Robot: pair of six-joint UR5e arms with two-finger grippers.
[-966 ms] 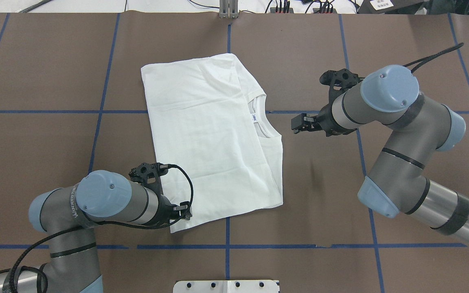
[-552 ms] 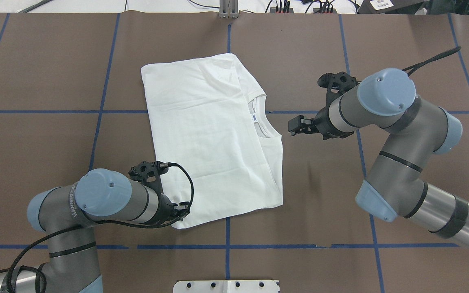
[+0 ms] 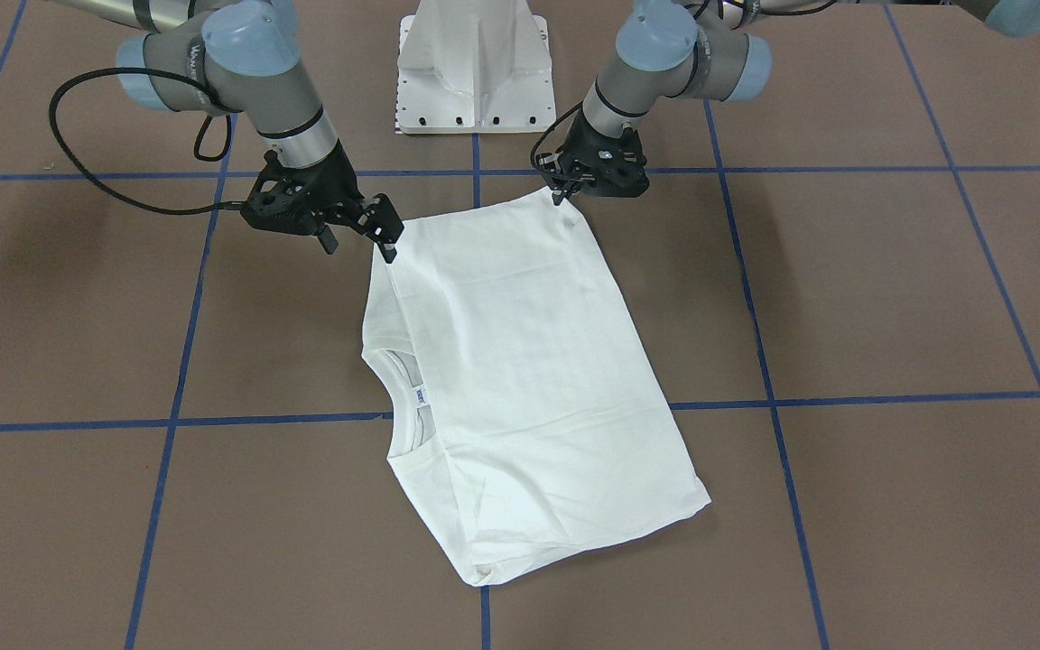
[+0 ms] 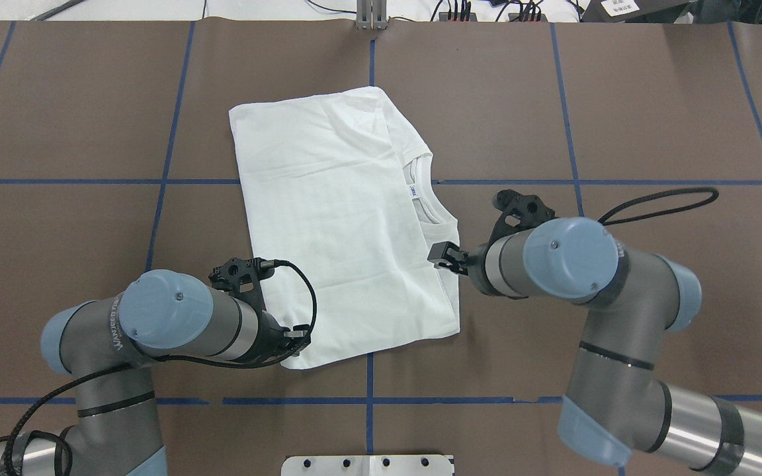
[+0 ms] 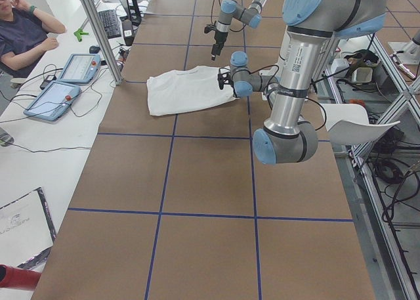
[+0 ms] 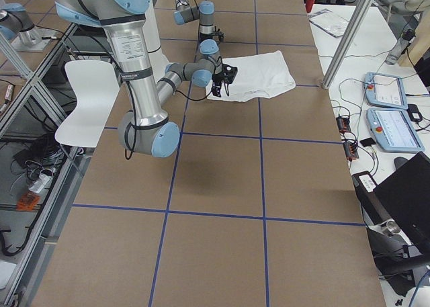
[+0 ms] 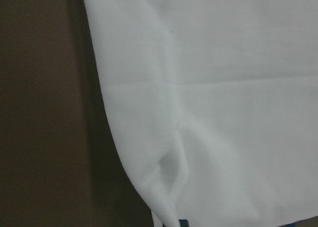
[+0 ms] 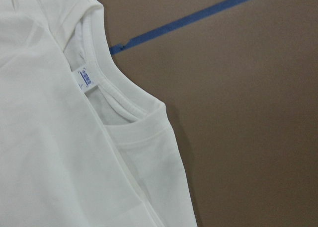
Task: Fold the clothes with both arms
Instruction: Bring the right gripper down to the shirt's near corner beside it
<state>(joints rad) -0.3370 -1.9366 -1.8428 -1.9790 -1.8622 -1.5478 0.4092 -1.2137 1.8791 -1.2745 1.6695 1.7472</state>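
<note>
A white cotton T-shirt [image 4: 328, 218] lies flat on a matte brown table [image 4: 57, 99] marked into large squares by thin blue tape lines [image 4: 169, 132]. In the overhead view the shirt sits just left of centre. It is folded into a slanted, roughly rectangular shape with soft creases across the cloth.

Its ribbed round collar [image 8: 124, 95] opens on the shirt's right edge in that view. Inside the collar is a small white neck label [image 8: 85, 78] printed in blue, too small to read.

The left gripper [image 4: 296, 345], black and on a grey tube arm with pale blue joint caps, is at the shirt's lower left corner in the overhead view. Its jaws are pinched on the cloth there, and the fabric puckers toward them in the left wrist view. Pale lettering runs along that arm but cannot be read.

The right gripper [image 3: 359, 246] is at the upper left of the front-facing view, at the shirt's corner beside the collar. Its jaws are spread wide and hold nothing.

A white metal pedestal [image 3: 475, 63] stands at the top centre of the front-facing view.
</note>
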